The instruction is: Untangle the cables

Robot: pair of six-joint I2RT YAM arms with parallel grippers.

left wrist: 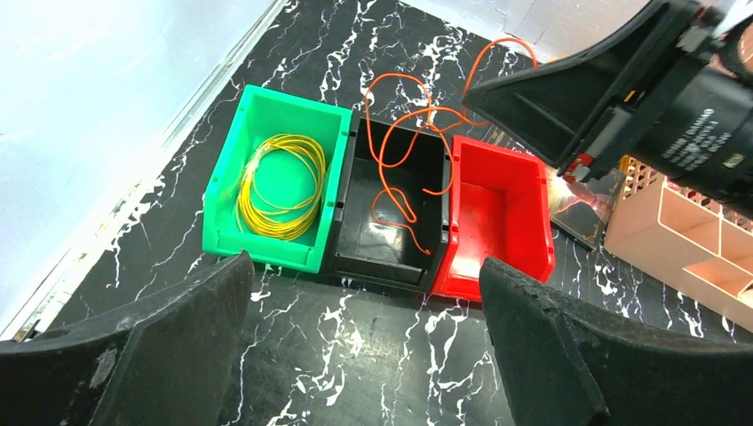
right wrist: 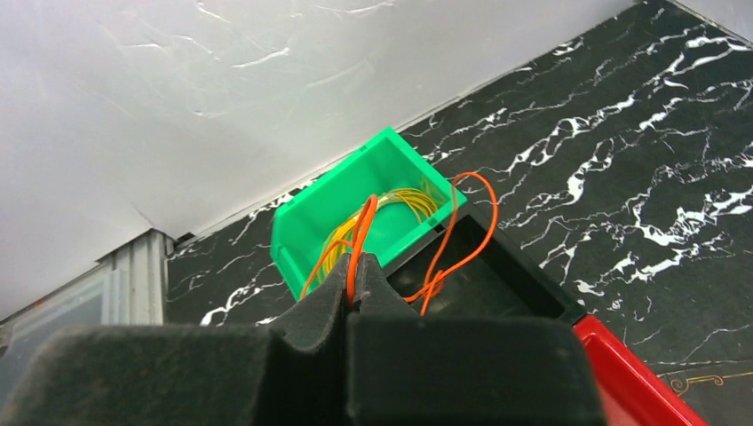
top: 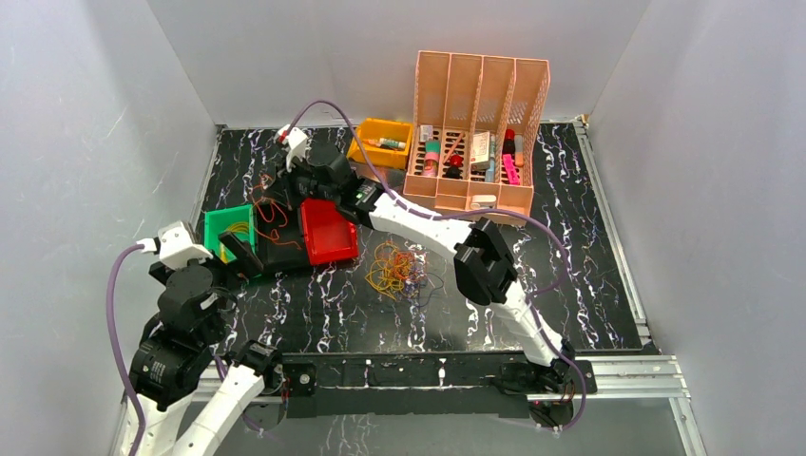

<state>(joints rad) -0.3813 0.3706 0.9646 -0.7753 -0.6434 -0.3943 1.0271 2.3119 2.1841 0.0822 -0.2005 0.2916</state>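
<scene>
Three open bins stand in a touching row on the black marbled worktop (top: 333,313), nearer its left edge than its middle. The green bin (top: 211,233) is closest to that edge, the black bin (top: 280,252) is in the centre, and the red bin (top: 328,233) is on the right.

A coiled yellow cable (left wrist: 251,182) lies flat on the floor of the green bin.

The right tool (right wrist: 355,271) hangs above the far side of the row. Its pads are pressed together and pinch a strand of the orange cable (right wrist: 358,240). From that pinch the cable drops in loose loops over the black bin. Its lower end seems to rest on the bin floor, though the left wrist view does not make this certain.

The left tool (left wrist: 364,284) is held high at the near side of the row. Its fingers are spread wide with nothing between them, and it faces the black bin.

The remaining tangle of cables (top: 397,271) has yellow, orange and dark purple loops knotted together. It lies on the bare worktop around its middle, just beside the red bin's near right corner and under the right arm's forearm.

Along the far edge stand a small yellow bin (top: 375,160) holding a few small items and a peach file organizer (top: 480,85). The organizer is right of the yellow bin, and its slots are filled with small stationery.
</scene>
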